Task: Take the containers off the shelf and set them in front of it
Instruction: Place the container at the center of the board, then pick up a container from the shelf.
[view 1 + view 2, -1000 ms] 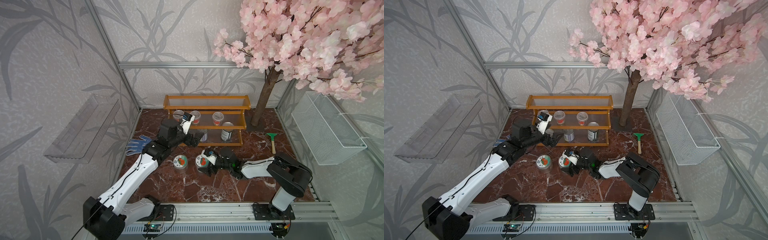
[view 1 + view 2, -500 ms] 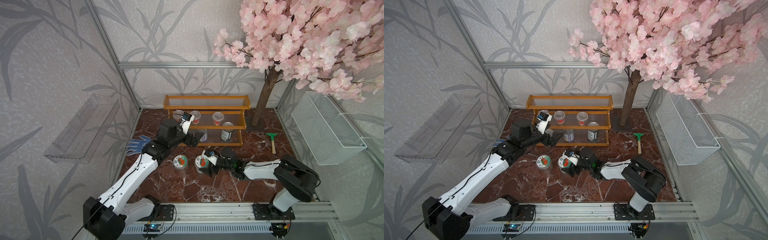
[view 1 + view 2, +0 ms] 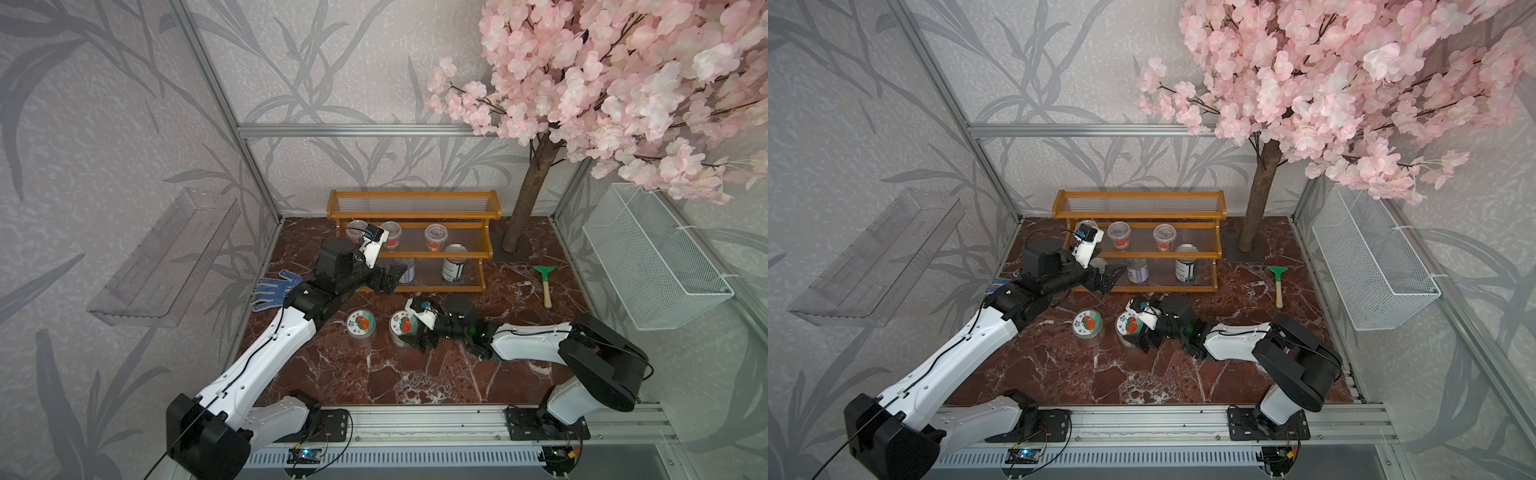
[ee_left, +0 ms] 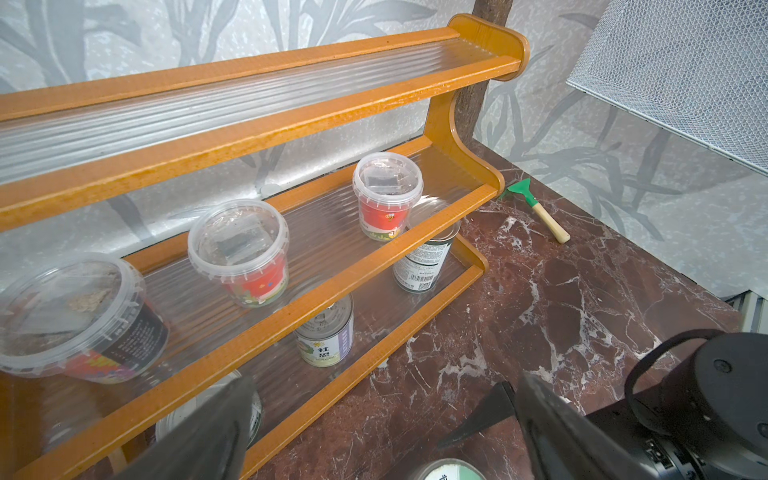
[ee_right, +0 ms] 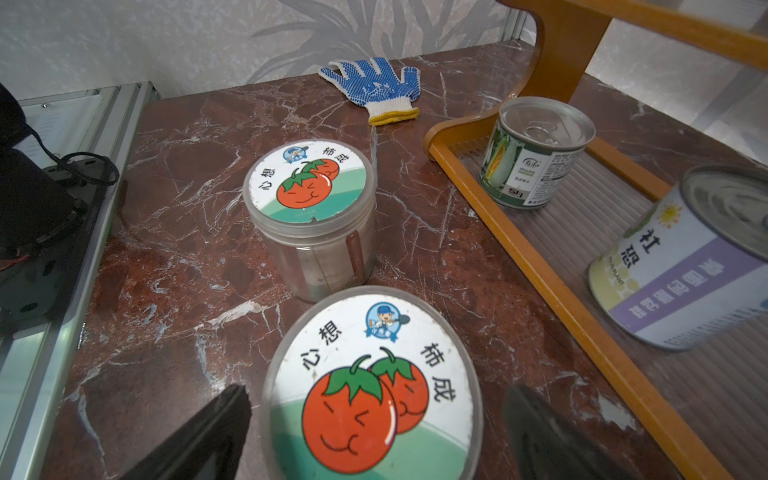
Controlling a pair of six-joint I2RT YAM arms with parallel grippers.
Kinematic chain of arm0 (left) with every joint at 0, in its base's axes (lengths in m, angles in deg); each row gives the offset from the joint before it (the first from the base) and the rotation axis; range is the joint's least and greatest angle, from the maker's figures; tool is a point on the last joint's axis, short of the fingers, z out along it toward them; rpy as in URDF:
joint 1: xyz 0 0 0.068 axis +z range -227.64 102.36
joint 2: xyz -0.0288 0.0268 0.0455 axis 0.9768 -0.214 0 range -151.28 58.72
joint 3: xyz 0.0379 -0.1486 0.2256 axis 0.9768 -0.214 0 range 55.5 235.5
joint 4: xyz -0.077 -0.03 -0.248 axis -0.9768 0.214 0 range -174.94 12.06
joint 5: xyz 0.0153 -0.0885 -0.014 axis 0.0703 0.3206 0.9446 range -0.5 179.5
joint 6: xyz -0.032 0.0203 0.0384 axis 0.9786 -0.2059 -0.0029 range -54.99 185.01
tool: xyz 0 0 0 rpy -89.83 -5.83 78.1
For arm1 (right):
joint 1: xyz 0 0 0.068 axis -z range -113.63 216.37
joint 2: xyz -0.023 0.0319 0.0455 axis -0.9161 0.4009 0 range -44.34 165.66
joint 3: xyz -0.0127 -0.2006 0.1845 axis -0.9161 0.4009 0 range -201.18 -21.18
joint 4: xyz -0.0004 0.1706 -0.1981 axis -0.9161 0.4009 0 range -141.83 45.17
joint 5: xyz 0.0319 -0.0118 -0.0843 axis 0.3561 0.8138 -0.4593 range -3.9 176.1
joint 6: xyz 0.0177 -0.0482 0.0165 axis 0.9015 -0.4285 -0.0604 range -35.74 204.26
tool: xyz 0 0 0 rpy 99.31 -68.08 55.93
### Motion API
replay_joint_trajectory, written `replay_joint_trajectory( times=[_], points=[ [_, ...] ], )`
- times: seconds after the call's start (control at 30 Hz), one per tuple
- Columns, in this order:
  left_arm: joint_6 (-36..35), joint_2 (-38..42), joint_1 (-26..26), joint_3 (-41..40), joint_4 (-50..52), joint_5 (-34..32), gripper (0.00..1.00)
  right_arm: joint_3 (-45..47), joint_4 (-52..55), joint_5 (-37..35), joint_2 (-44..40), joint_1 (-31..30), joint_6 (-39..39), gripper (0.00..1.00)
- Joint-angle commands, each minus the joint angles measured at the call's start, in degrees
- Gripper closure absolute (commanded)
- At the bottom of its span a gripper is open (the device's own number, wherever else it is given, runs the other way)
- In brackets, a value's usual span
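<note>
The right arm's elbow has swung outward since a second ago. The left hand [image 3: 395, 277] gapes wide and empty at the shelf's [image 3: 415, 215] bottom tier, where three cans [image 3: 453, 266] stand below three cups [image 3: 435, 236]. Two jars [image 3: 360, 323] stand on the surface [image 3: 374, 374] in front. The right hand [image 5: 376, 390], fully spread, straddles the right one without gripping.

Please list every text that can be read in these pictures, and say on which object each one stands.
"心想柿成": lid of one tomato jar and of the other tomato jar.
"社恐", first character not sure: purple-banded can.
Small print on the green-labelled can, the third can and the three cups: too small to read.
</note>
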Motion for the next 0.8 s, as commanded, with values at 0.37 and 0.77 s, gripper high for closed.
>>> replay_joint_trajectory(
  times=[0.37, 0.77],
  points=[
    [0.59, 1.59, 0.69, -0.3, -0.58, 0.73, 0.0, -8.23, 14.29, -14.54, -17.53, 11.23, 7.79, 0.01],
    [1.07, 2.12, 0.78, -0.58, -1.01, 0.53, 0.0, -22.8, 16.77, -22.02, -6.55, 18.04, 9.53, 0.01]
  ],
)
